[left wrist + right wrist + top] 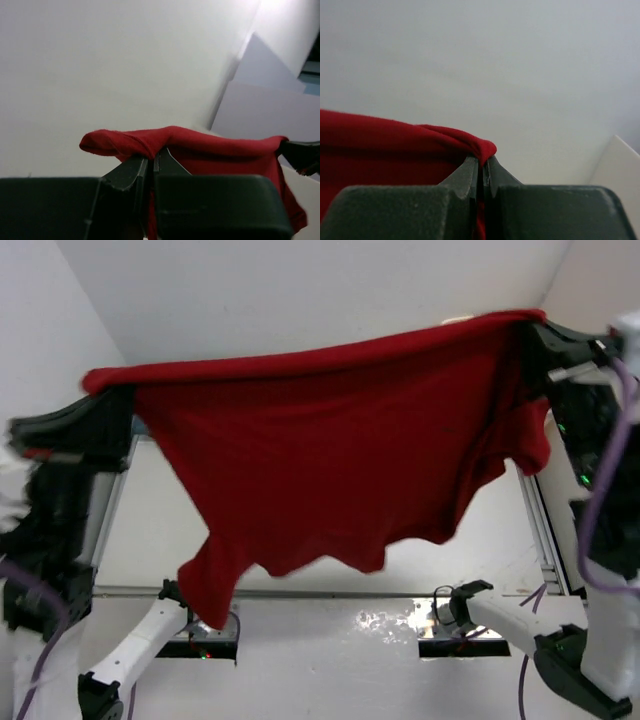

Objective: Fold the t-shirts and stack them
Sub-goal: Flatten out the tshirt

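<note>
So the red shirt (330,460) hangs in the air over the table (320,670), spread out like a banner. The left claw (155,156) is pinched tight on its top left corner, the right claw (482,162) on the top right, hem dangling loose.

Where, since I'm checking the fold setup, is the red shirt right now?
In the top view the red shirt hangs spread in mid-air, stretched between the left claw at its left corner and the right claw.
</note>
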Available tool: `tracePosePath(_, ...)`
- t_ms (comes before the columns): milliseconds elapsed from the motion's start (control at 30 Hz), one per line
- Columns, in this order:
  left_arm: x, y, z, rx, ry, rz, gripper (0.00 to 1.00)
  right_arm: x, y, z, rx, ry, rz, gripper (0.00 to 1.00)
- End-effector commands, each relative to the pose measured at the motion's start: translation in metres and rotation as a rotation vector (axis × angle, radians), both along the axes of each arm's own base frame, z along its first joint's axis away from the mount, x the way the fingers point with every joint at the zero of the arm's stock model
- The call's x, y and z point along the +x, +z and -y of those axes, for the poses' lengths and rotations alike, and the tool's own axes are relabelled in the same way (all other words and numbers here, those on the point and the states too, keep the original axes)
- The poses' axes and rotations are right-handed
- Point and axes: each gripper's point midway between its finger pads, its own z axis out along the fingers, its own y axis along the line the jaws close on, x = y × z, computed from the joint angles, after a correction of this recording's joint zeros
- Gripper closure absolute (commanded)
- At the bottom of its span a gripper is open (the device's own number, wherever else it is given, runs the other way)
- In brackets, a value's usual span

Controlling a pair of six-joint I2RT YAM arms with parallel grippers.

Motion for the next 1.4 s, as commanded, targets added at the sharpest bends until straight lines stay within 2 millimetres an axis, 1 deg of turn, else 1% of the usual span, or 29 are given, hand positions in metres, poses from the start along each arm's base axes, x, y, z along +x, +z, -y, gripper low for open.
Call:
tracePosePath(0, 0.097, -0.079, 0.013, -0.038, 0.041, -0.313, 1.00, 0.113, -0.085, -0.003, -0.089, -0.176, -0.262, 1.00)
tracePosePath(33, 0.125, -0.132, 0.014, -0.045, 0.079, -0.457, 1.00, 0.131, -0.101, -0.006, -0.100, -0.189, -0.301, 1.00)
tracePosePath(100, 0.150, -0.197, 0.022, -0.092, 0.071, -0.634, 1.00, 0.182, -0.157, -0.027, -0.154, -0.150, -0.421, 1.00)
tracePosePath(133, 0.162, -0.270, 0.025, -0.081, 0.091, -0.806, 1.00, 0.201, -0.180, -0.034, -0.172, -0.129, -0.474, 1.00)
tracePosePath(167, 0.166, -0.312, 0.029, -0.086, 0.086, -0.906, 1.00, 0.235, -0.233, -0.055, -0.218, -0.039, -0.573, 1.00)
tracePosePath(200, 0.159, -0.387, 0.037, -0.106, 0.061, -1.082, 1.00, 0.251, -0.261, -0.064, -0.213, -0.010, -0.625, 0.98)
tracePosePath(233, 0.153, -0.419, 0.042, -0.120, 0.036, -1.154, 1.00, 0.265, -0.292, -0.078, -0.237, 0.047, -0.678, 0.98)
tracePosePath(267, 0.145, -0.452, 0.046, -0.133, 0.016, -1.236, 0.94, 0.279, -0.307, -0.091, -0.234, 0.097, -0.710, 0.94)
tracePosePath(300, 0.135, -0.471, 0.058, -0.143, -0.054, -1.297, 0.58, 0.303, -0.373, -0.102, -0.247, 0.122, -0.851, 0.87)
tracePosePath(333, 0.125, -0.496, 0.060, -0.140, -0.058, -1.354, 0.42, 0.307, -0.403, -0.107, -0.261, 0.142, -0.938, 0.76)
tracePosePath(367, 0.123, -0.498, 0.060, -0.138, -0.059, -1.363, 0.25, 0.320, -0.393, -0.114, -0.252, 0.148, -0.935, 0.49)
tracePosePath(400, 0.130, -0.483, 0.057, -0.115, -0.033, -1.323, 0.01, 0.325, -0.432, -0.120, -0.276, 0.170, -1.026, 0.38)
tracePosePath(433, 0.129, -0.481, 0.051, -0.092, 0.002, -1.337, 0.00, 0.324, -0.433, -0.124, -0.283, 0.173, -1.043, 0.29)
tracePosePath(467, 0.133, -0.468, 0.045, -0.072, 0.041, -1.310, 0.00, 0.318, -0.438, -0.132, -0.296, 0.184, -1.055, 0.05)
tracePosePath(500, 0.137, -0.459, 0.039, -0.024, 0.073, -1.285, 0.00, 0.313, -0.438, -0.138, -0.309, 0.201, -1.048, 0.01)
tracePosePath(600, 0.157, -0.419, 0.029, 0.012, 0.151, -1.202, 0.00, 0.286, -0.432, -0.150, -0.317, 0.221, -1.051, 0.01)
tracePosePath(633, 0.163, -0.423, 0.029, 0.027, 0.162, -1.211, 0.00, 0.271, -0.423, -0.151, -0.315, 0.223, -1.056, 0.01)
tracePosePath(700, 0.178, -0.415, 0.030, 0.038, 0.176, -1.180, 0.00, 0.244, -0.450, -0.141, -0.270, 0.182, -1.164, 0.01)
tracePosePath(733, 0.188, -0.427, 0.031, 0.055, 0.193, -1.218, 0.00, 0.230, -0.440, -0.138, -0.241, 0.168, -1.156, 0.01)
tracePosePath(767, 0.195, -0.428, 0.032, 0.066, 0.200, -1.224, 0.00, 0.204, -0.474, -0.135, -0.229, 0.176, -1.248, 0.01)
tracePosePath(800, 0.206, -0.419, 0.026, 0.064, 0.249, -1.222, 0.00, 0.189, -0.479, -0.138, -0.247, 0.199, -1.255, 0.01)
tracePosePath(833, 0.216, -0.434, 0.024, 0.086, 0.283, -1.273, 0.00, 0.158, -0.490, -0.147, -0.318, 0.220, -1.275, 0.01)
tracePosePath(867, 0.228, -0.423, 0.015, 0.064, 0.302, -1.270, 0.00, 0.143, -0.495, -0.150, -0.416, 0.237, -1.267, 0.01)
tracePosePath(900, 0.235, -0.425, 0.011, 0.056, 0.301, -1.291, 0.00, 0.127, -0.500, -0.156, -0.481, 0.250, -1.273, 0.01)
tracePosePath(933, 0.241, -0.438, 0.006, 0.051, 0.300, -1.338, 0.00, 0.095, -0.507, -0.169, -0.587, 0.285, -1.285, 0.01)
tracePosePath(1067, 0.245, -0.463, -0.036, -0.050, 0.382, -1.418, 0.00, 0.022, -0.527, -0.205, -0.807, 0.462, -1.242, 0.01)
tracePosePath(1100, 0.244, -0.466, -0.040, -0.058, 0.395, -1.419, 0.00, 0.000, -0.532, -0.222, -0.864, 0.531, -1.214, 0.01)
tracePosePath(1200, 0.242, -0.475, -0.047, -0.082, 0.434, -1.432, 0.00, -0.042, -0.558, -0.243, -0.975, 0.635, -1.212, 0.01)
tracePosePath(1367, 0.234, -0.487, -0.046, -0.111, 0.431, -1.446, 0.00, -0.082, -0.590, -0.253, -1.080, 0.663, -1.248, 0.01)
